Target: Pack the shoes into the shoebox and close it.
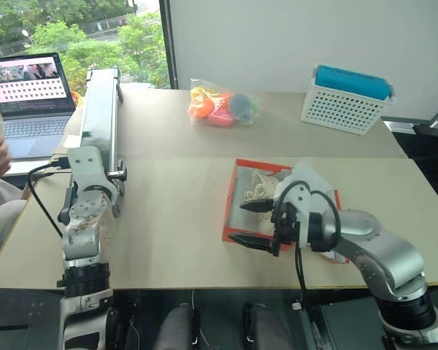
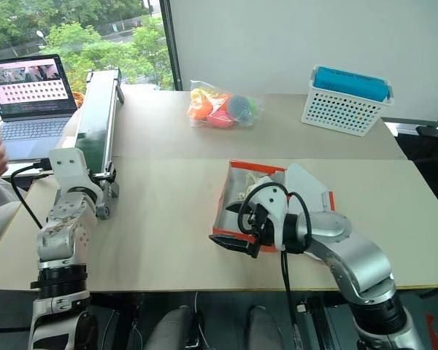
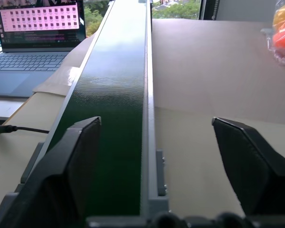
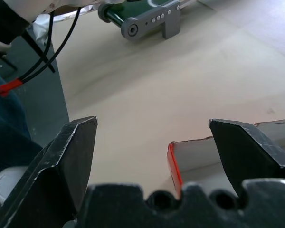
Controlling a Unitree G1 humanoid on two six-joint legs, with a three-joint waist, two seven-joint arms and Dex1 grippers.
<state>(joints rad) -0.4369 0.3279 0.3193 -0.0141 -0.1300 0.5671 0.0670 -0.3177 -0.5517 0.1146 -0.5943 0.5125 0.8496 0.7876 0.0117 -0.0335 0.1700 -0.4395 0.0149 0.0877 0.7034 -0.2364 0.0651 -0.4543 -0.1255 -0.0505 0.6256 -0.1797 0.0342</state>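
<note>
Two spread empty grippers: left (image 3: 154, 166) at conveyor, right (image 1: 254, 223) beside open shoebox (image 1: 232, 197), long axis front-to-back, one shoe inside.

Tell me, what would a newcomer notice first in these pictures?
First the orange-red shoebox standing open near the table's front edge, one cream lacy shoe inside. The right end effector hangs open at its front. At the table's left runs a long green conveyor belt, the open left end effector facing along it.

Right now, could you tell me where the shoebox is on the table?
In the left eye view the shoebox sits open on the robot's right half of the table, near the front edge, with the open right pincer in front of it.
</note>
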